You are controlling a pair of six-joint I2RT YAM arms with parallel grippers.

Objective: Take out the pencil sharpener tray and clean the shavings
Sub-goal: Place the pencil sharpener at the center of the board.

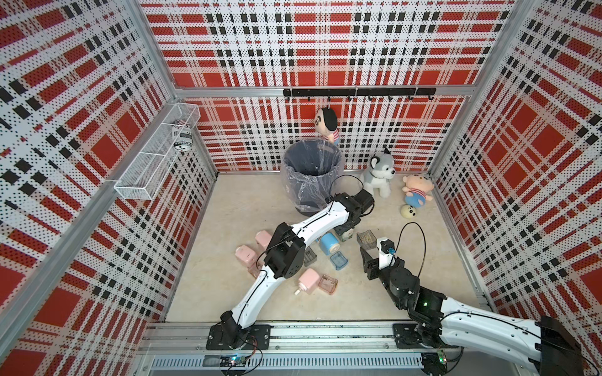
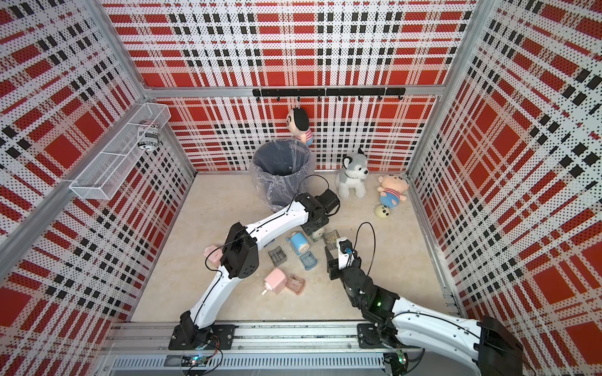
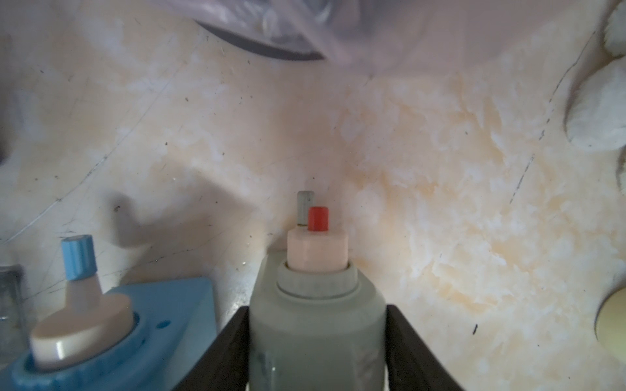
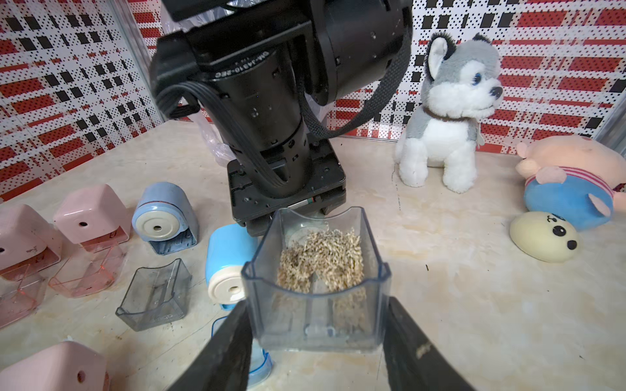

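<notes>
- The right hand [image 4: 316, 325], about half open, clamps the sides of a clear grey plastic tray [image 4: 288, 325] heaped with tan pencil shavings [image 4: 321, 260].
- The left hand [image 3: 316, 342] is closed on a grey-green pencil sharpener [image 3: 315, 304] with a red-knobbed crank, just left of the tray.
- The left arm's black wrist [image 4: 271, 101] stands between the tray and the far plastic-lined grey bin [image 1: 311, 172].
- A light-blue sharpener [image 4: 230, 267] lies beside the tray's left; a grey husky plush [image 4: 450, 111] sits far right on the tabletop [image 4: 474, 304].
- Only the right wrist view shows the shavings clearly.
</notes>
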